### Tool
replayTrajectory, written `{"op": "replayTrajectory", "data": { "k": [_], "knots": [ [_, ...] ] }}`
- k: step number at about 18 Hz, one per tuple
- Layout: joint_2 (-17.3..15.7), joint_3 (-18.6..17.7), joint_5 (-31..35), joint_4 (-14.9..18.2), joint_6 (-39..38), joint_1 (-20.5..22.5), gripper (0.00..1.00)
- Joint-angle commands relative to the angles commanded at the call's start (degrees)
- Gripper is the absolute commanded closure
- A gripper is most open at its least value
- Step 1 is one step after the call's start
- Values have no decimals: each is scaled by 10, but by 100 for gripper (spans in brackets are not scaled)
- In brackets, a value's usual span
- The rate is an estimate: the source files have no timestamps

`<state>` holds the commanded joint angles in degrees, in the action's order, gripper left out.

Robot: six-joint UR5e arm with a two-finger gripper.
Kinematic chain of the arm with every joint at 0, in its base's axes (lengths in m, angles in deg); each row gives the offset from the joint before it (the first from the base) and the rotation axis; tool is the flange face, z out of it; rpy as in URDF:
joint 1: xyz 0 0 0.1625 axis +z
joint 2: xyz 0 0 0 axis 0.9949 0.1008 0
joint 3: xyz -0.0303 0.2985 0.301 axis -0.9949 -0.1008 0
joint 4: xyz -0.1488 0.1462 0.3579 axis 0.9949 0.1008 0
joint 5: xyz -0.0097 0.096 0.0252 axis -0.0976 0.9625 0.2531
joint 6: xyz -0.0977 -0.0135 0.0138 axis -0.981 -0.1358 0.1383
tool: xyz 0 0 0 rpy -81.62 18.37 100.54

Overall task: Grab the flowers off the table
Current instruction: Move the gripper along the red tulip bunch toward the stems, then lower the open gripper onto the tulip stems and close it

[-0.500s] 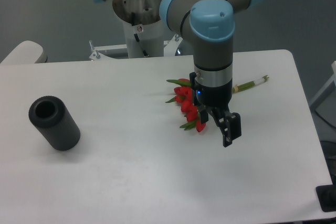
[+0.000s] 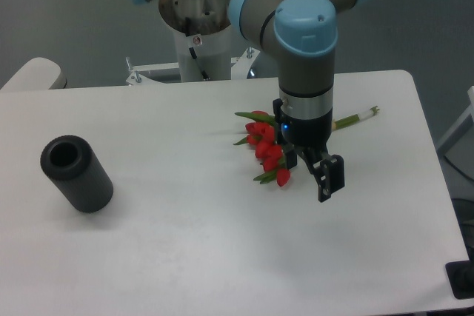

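The flowers (image 2: 266, 147), red tulips with green leaves, lie on the white table (image 2: 185, 242) right of centre. Their pale green stems (image 2: 355, 118) point to the back right. My gripper (image 2: 311, 168) hangs at a tilt over the middle of the bunch and hides where heads meet stems. Its jaws stand open. One black finger (image 2: 331, 177) shows in front of the bunch to the right, and the other finger (image 2: 290, 158) appears beside the red heads. The fingers touch neither the flowers nor the table.
A black cylinder (image 2: 76, 173) stands upright at the left of the table. A small beige rounded surface (image 2: 33, 74) sits beyond the back left corner. The arm's base (image 2: 196, 35) stands behind the table's far edge.
My gripper has shifted slightly to the right over the bunch. The flowers and the cylinder have not moved.
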<state>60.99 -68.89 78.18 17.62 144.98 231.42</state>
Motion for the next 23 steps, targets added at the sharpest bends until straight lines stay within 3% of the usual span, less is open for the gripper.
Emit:
{"op": "replayTrajectory", "data": {
  "k": [4,8,12,15,21,23],
  "knots": [
    [-17,-32,3,0,2,25,0],
    [-16,-38,13,13,4,42,0],
    [-17,-80,85,11,10,48,0],
    [-15,-117,87,8,25,69,0],
    [-11,-154,87,7,31,78,0],
    [-11,-170,88,6,84,81,0]
  ]
}}
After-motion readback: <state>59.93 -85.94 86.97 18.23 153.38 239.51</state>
